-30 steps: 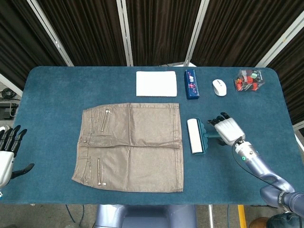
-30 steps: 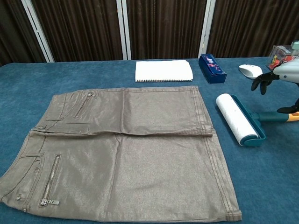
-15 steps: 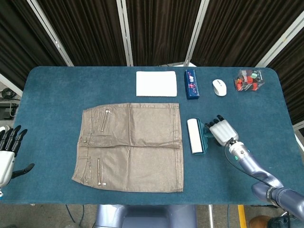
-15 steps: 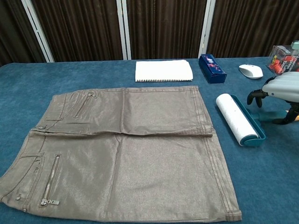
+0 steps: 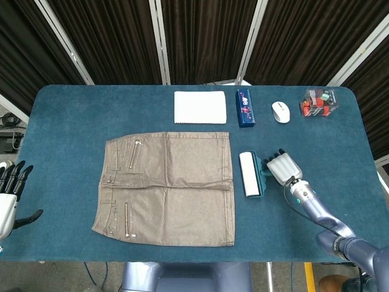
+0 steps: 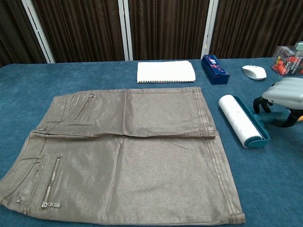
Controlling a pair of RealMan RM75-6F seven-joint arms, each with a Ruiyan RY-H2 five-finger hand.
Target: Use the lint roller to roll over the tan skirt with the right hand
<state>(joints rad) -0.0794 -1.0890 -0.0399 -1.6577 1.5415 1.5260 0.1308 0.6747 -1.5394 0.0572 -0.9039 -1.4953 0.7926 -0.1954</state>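
The tan skirt (image 5: pixel 167 185) lies flat at mid-table, waistband to the left (image 6: pixel 123 156). Just right of its hem lies the lint roller (image 5: pixel 248 173), a white roll in a teal frame (image 6: pixel 239 120). My right hand (image 5: pixel 284 167) sits low over the roller's handle and hides most of it. In the chest view its fingers (image 6: pixel 259 102) and thumb reach down on either side of the handle, curling closed around it, and the roller rests on the table. My left hand (image 5: pixel 9 194) hangs off the table's left edge, fingers spread, holding nothing.
Along the far edge sit a white notebook (image 5: pixel 200 107), a blue box (image 5: pixel 244 107), a white mouse (image 5: pixel 280 111) and a clear box of small items (image 5: pixel 319 101). Blue cloth covers the table (image 5: pixel 73 121).
My right hand has come down and slid left along the roller's handle, ending lower and closer to the roll. The roller, the skirt and my left hand have not moved.
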